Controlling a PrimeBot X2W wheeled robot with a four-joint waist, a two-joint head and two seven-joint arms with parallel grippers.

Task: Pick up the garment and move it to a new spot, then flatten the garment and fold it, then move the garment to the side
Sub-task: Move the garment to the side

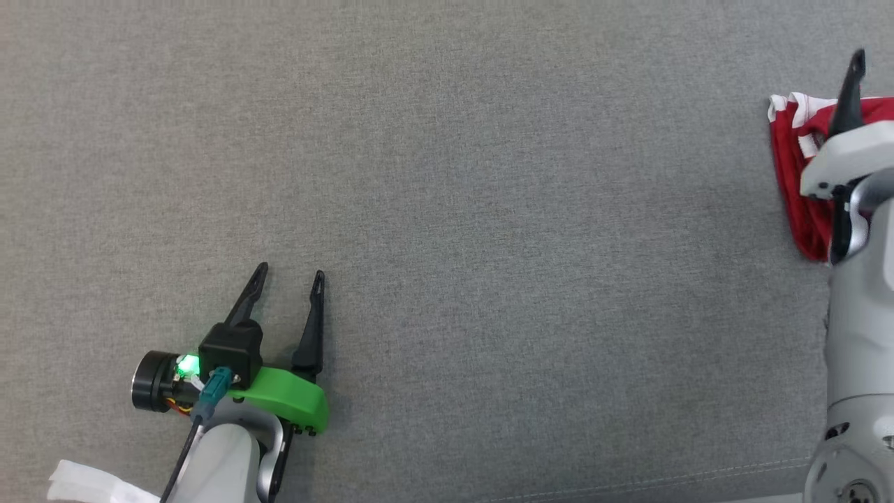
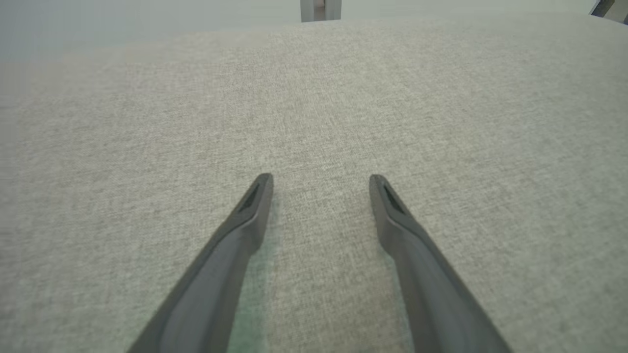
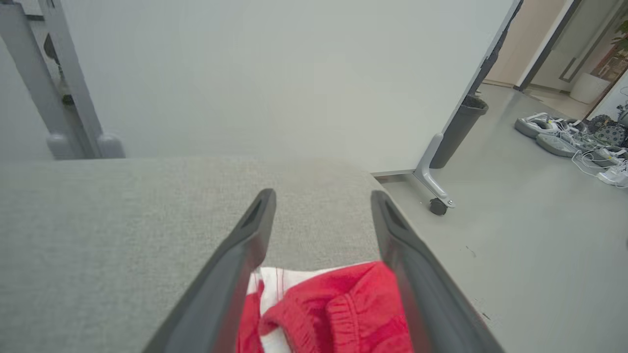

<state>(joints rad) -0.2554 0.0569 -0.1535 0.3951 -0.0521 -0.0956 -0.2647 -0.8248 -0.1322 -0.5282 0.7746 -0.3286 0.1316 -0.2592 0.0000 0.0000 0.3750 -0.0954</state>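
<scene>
Garment (image 3: 343, 309) folded on grey surface (image 1: 447, 209); right gripper (image 3: 323, 193) jaws parted over it; left gripper (image 1: 290, 271) jaws parted.

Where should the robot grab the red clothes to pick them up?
Probably the bunched red fold of the garment, coming straight down from above with the right tool. That fold puffs up off the grey surface, right between the open fingers, so there is something to pinch.

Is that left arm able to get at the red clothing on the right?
Probably not easily: the left gripper sits far across the grey surface from the red garment, and the right gripper hangs open directly over it.
</scene>
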